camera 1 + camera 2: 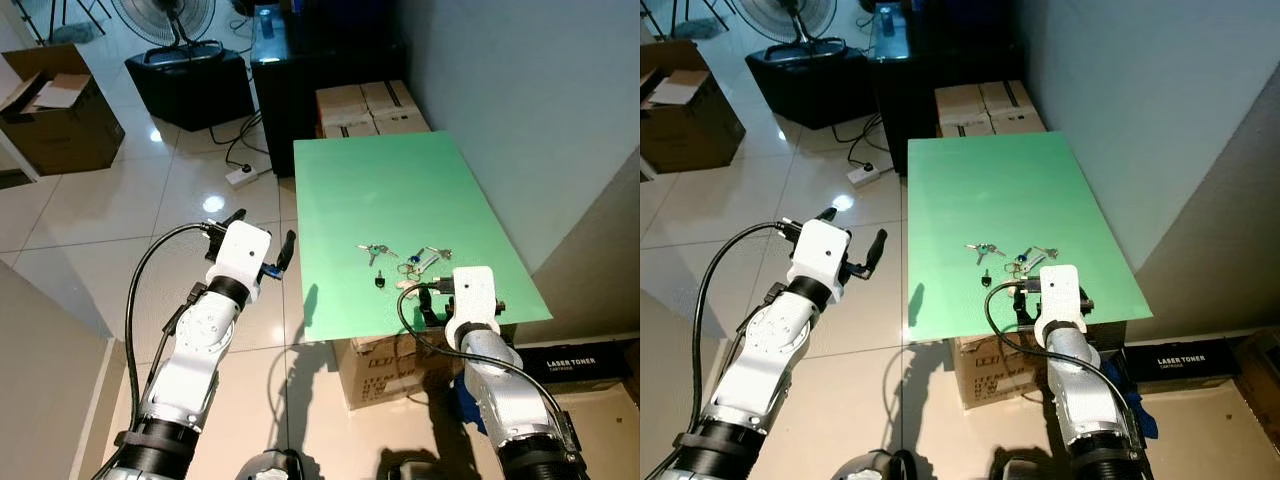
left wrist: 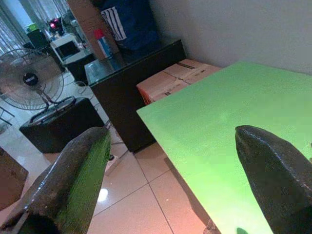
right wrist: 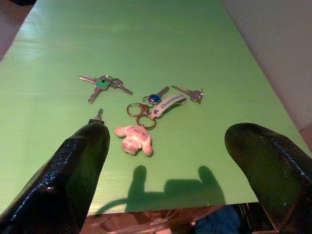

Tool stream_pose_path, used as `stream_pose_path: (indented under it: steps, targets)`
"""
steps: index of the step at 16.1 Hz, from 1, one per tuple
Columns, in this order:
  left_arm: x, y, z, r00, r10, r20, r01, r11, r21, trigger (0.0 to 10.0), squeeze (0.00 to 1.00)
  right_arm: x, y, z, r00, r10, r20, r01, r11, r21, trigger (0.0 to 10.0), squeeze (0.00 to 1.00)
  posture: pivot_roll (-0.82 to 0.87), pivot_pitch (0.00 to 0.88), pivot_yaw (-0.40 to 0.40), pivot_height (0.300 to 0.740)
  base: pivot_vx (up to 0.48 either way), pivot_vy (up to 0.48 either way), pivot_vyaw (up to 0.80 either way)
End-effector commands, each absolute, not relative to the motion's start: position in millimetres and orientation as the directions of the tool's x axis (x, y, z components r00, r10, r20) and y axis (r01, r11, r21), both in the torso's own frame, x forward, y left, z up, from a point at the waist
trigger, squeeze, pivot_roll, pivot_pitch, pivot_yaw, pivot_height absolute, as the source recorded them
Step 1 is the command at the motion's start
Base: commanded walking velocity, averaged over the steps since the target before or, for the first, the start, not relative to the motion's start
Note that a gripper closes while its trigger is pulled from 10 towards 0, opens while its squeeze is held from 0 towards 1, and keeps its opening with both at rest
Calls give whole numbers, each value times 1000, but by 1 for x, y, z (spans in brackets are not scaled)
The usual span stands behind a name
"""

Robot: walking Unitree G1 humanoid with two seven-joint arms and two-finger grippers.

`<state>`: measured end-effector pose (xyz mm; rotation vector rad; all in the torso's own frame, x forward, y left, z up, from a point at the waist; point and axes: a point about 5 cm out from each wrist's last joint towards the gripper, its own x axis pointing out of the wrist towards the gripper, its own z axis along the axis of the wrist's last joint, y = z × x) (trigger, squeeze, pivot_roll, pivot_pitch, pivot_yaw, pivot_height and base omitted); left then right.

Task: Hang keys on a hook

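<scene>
Several keys lie near the front of the green table (image 1: 400, 190). A bunch with a green tag (image 3: 103, 83) lies to the left, and a single black-headed key (image 1: 379, 280) lies nearer me. A ring with a blue key, a white strap and a pink plush charm (image 3: 134, 139) lies in the middle, with a small key (image 3: 191, 93) to its right. My right gripper (image 3: 165, 185) is open just before the table's front edge, close to the plush charm. My left gripper (image 1: 262, 240) is open, held over the floor left of the table.
Cardboard boxes (image 1: 370, 108) and a black cabinet (image 1: 285, 90) stand beyond the table. A fan (image 1: 165, 20) on a black case and an open carton (image 1: 55, 105) are on the tiled floor at left. A grey wall (image 1: 530, 100) runs along the right. More boxes (image 1: 390, 365) sit under the table.
</scene>
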<state>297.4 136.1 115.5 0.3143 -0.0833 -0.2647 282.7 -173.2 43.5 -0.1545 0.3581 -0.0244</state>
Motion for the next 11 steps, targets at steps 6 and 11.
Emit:
stream_pose_path:
  steps: [6, 11]
  targets:
    - [290, 139, 115, 950, -309, 38, 285, 913, 292, 10000, 0, 280, -175, 38, 927, -70, -368, 3, 983, -182, 10000, 0, -84, 90, 82, 740, 207, -123, 267]
    - [289, 140, 115, 949, -313, 34, 290, 911, 291, 10000, 0, 278, -173, 36, 927, -45, -372, -22, 984, -174, 10000, 0, -85, 90, 81, 740, 320, -48, 0]
